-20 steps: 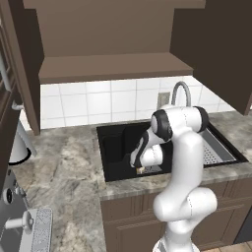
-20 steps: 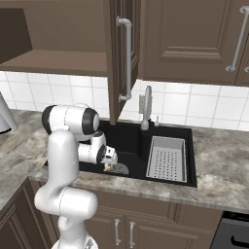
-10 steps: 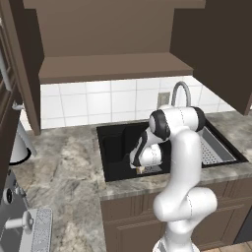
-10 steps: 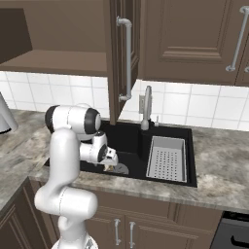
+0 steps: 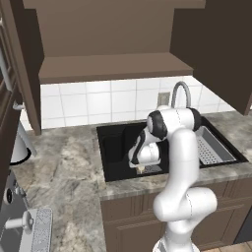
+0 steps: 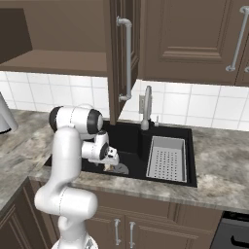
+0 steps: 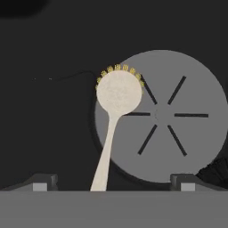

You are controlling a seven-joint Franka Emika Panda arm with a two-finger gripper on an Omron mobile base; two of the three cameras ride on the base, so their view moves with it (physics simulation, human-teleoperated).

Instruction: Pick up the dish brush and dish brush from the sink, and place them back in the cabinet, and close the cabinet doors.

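A whitish-handled dish brush [image 7: 118, 92] with yellow-orange bristles lies on the floor of the black sink [image 7: 53, 124]. Its round head overlaps the edge of the grey drain [image 7: 178, 84], and its handle runs down between my fingertips [image 7: 41, 181]. My gripper [image 7: 112, 183] hangs open straight above that handle, holding nothing. From the base views the gripper [image 5: 142, 166] [image 6: 110, 164] sits low inside the sink [image 5: 114, 147]. A dark bristly shape [image 7: 217, 171] shows at the lower right; I cannot tell whether it is the other dish brush. The cabinet [image 5: 113, 66] above stands open, doors [image 5: 23, 64] [image 6: 124, 53] swung out.
A curved grey faucet [image 5: 180, 93] [image 6: 146, 107] rises behind the sink. A grey strainer basket [image 5: 214, 147] [image 6: 168, 158] fills the right half of the basin. A kettle [image 5: 18, 142] stands on the left counter. The open door with its silver handle [image 6: 128, 58] hangs over the sink.
The hand has shifted slightly forward and a touch to the left inside the sink. The jaws stay open and the brush has not moved.
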